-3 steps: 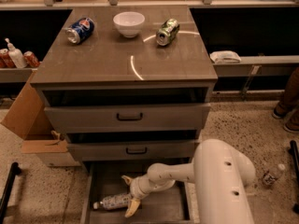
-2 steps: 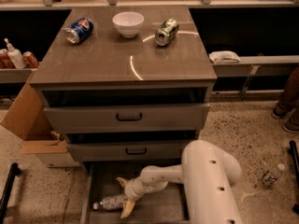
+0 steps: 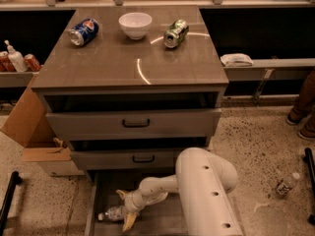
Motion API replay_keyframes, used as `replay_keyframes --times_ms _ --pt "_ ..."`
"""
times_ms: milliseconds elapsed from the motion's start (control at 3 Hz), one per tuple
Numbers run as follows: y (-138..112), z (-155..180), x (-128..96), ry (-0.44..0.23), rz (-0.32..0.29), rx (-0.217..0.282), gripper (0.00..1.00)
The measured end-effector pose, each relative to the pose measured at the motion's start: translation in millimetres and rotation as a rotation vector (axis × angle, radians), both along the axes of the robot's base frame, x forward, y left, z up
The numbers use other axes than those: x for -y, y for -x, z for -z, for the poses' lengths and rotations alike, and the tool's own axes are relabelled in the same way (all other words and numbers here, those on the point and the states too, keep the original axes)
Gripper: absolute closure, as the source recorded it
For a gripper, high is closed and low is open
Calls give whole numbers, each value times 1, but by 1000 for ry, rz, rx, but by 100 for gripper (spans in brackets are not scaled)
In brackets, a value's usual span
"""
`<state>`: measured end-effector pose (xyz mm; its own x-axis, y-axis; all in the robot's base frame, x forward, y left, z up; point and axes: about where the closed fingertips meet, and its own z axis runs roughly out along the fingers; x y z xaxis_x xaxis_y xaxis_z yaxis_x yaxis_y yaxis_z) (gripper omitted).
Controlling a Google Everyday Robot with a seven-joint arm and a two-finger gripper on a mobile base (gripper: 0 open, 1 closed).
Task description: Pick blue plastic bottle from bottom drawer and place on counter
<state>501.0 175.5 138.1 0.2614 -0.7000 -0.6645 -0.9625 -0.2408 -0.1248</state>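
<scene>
The blue plastic bottle (image 3: 111, 214), clear with a white cap at its left end, lies on its side on the floor of the open bottom drawer (image 3: 105, 190). My gripper (image 3: 124, 208) is low inside the drawer at the bottle's right end. It is open, with one pale finger (image 3: 121, 194) behind the bottle and the other (image 3: 129, 222) in front of it. The bottle's right end is hidden behind the gripper. The counter (image 3: 108, 68) is the cabinet's grey-brown top above.
On the counter lie a blue Pepsi can (image 3: 82, 32), a white bowl (image 3: 135, 24) and a green can (image 3: 176, 33). A cardboard box (image 3: 29, 124) stands left of the cabinet. A small bottle (image 3: 285, 185) lies on the floor at the right, near a person's shoes (image 3: 301, 118).
My gripper has moved left and down toward the drawer floor until its fingers stand on either side of the bottle's right end. The bottle has stayed about where it was.
</scene>
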Motion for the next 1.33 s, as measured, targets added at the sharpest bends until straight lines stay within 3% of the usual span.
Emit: replay_keyframes --times_ms 1000,1333 --pt "-3 20 -2 54 -16 59 66" --pt "-2 -4 13 33 -17 92 89"
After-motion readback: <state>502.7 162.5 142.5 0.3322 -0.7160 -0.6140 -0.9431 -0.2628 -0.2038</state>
